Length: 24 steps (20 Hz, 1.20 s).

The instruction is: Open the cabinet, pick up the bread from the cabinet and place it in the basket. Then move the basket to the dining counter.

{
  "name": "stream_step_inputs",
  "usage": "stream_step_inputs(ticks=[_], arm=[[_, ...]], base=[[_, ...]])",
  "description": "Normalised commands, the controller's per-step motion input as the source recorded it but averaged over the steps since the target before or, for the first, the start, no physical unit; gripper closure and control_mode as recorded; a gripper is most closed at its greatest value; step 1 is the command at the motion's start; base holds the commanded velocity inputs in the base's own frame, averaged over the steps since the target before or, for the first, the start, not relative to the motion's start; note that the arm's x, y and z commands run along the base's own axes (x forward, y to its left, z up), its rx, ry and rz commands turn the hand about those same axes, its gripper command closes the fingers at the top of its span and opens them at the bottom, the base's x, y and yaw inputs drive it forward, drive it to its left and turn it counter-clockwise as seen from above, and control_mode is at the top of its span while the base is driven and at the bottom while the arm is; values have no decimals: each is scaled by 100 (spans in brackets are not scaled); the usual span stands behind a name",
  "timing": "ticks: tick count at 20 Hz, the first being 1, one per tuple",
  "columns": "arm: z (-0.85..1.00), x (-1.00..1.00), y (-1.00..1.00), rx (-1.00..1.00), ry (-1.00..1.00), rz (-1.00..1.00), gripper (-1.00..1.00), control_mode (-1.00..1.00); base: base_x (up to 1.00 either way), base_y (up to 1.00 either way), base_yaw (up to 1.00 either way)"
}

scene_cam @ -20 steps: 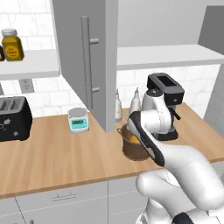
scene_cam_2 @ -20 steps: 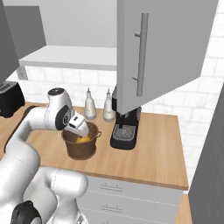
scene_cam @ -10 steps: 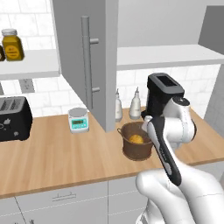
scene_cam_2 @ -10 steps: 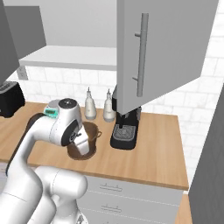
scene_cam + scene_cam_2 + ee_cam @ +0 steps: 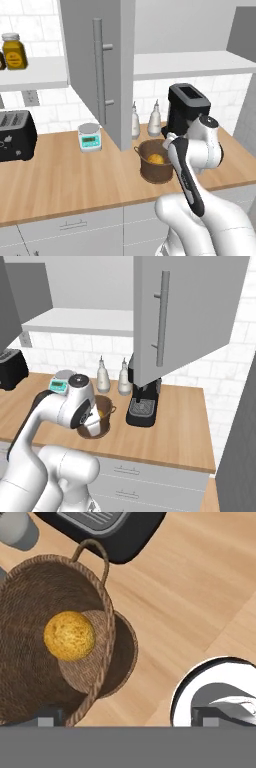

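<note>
Left base view: small round golden-orange bun [image 5: 156, 158] lies inside the dark brown woven basket [image 5: 150, 172] on the light-wood kitchen counter [image 5: 65, 175].
Grey wall cabinet door [image 5: 97, 70] hangs open above; the black coffee machine [image 5: 187, 107] stands behind the basket, and the white arm bends just right of it.

Right base view: the arm's wrist covers part of the basket [image 5: 103, 406]; a sliver of bun [image 5: 102, 413] shows.

Hand view: the bun [image 5: 69, 635] rests on the basket floor; gripper [image 5: 127, 716] fingers spread wide, holding nothing, one finger tip [image 5: 46, 717] over the basket rim [image 5: 107, 619].

basket [image 5: 156, 167]: 1 | bread [image 5: 69, 635]: 1 | bottles [image 5: 135, 121]: 2 | toaster [image 5: 16, 135]: 1 | scale [image 5: 90, 137]: 1
</note>
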Motion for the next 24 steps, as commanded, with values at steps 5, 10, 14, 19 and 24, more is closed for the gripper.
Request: stream_step_inputs(ticks=[5, 10, 14, 19, 24], arm=[[-1, 40, 0, 0, 2, 0, -100, -100], [-19, 18, 0, 1, 5, 0, -100, -100], [-52, 0, 0, 9, 7, 0, -100, -100], [-56, 18, 1, 5, 5, 0, -100, -100], [-30, 54, 4, 0, 0, 0, -100, -100]], base=[[0, 0, 0], [0, 0, 0], [0, 0, 0], [0, 0, 0], [0, 0, 0]])
